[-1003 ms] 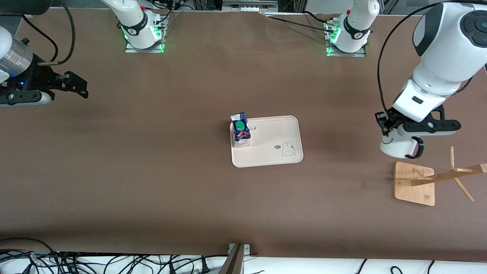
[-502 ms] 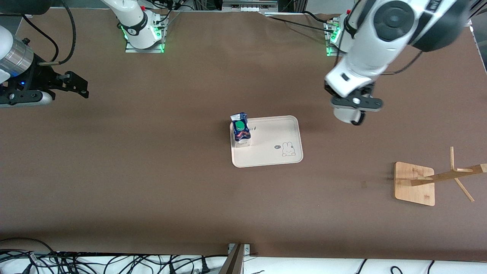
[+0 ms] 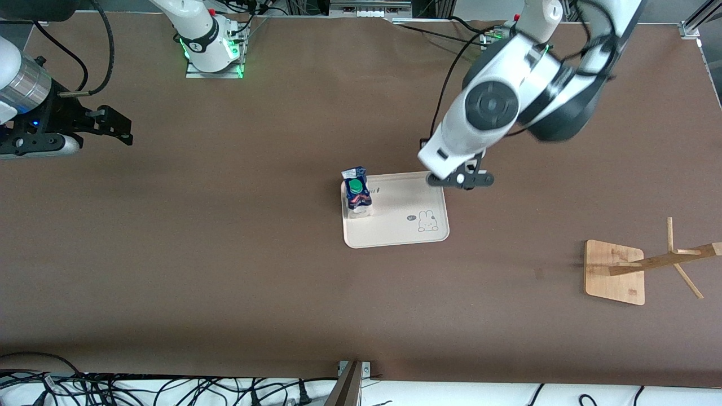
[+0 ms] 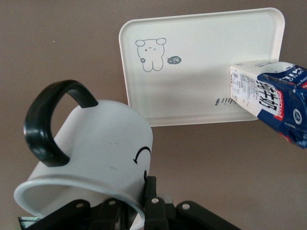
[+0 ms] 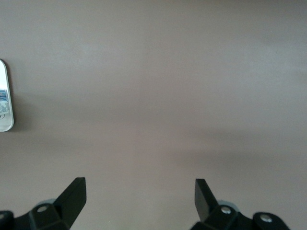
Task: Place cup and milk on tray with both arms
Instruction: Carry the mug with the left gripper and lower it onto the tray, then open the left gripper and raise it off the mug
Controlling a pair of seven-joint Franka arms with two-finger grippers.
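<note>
The tray (image 3: pixel 406 228) lies at the table's middle, and it also shows in the left wrist view (image 4: pixel 201 62). The milk (image 3: pixel 356 192) stands upright on the tray at the end toward the right arm, seen too in the left wrist view (image 4: pixel 273 103). My left gripper (image 3: pixel 459 179) hovers over the tray's corner toward the left arm's base. In the left wrist view it (image 4: pixel 141 203) is shut on the rim of the cup (image 4: pixel 91 143), which is tilted with its black handle up. The arm hides the cup in the front view. My right gripper (image 3: pixel 113 127) waits open and empty (image 5: pixel 140 191) over bare table.
A wooden rack (image 3: pixel 615 272) with a slanted pole stands toward the left arm's end, nearer the front camera than the tray. Cables (image 3: pixel 141 389) lie along the table's near edge. Brown table surrounds the tray.
My left arm has swung from above the wooden rack across to the tray's corner, carrying the cup. The right arm, milk and tray have not moved.
</note>
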